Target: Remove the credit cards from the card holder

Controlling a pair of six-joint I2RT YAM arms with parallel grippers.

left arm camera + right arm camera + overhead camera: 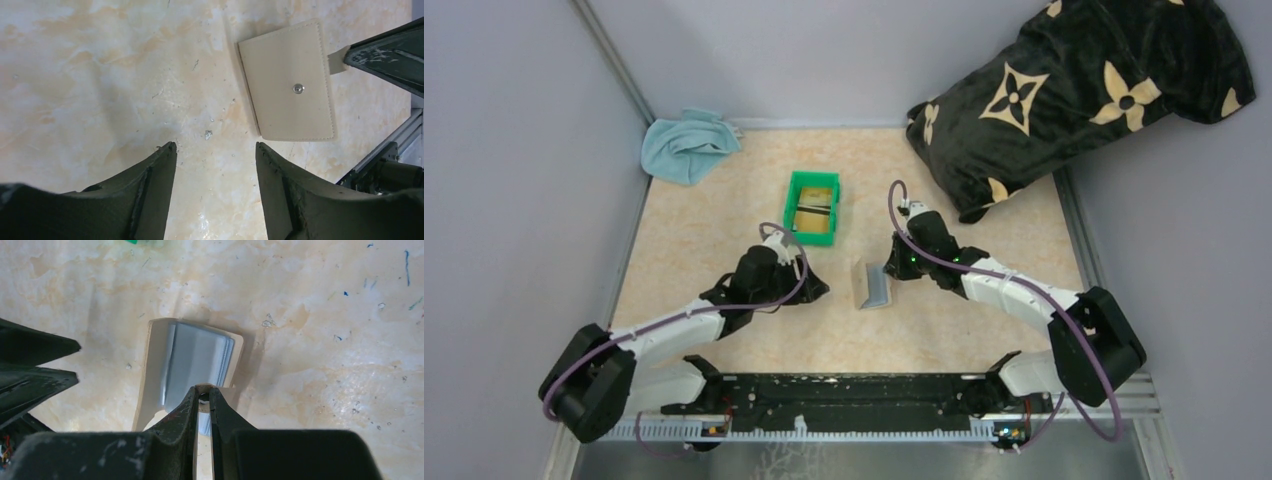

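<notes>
The card holder stands half-open on its edge on the table in the top view. The left wrist view shows its tan face with a metal snap. The right wrist view shows its blue-grey pockets. I cannot tell whether cards are in them. My right gripper is shut on the holder's tan snap tab; in the top view this gripper is at the holder's right side. My left gripper is open and empty, just left of the holder. Gold-tan and black credit cards lie in the green bin.
A light blue cloth lies at the back left corner. A black pillow with tan flower shapes fills the back right. Grey walls enclose the table. The right arm's finger shows in the left wrist view.
</notes>
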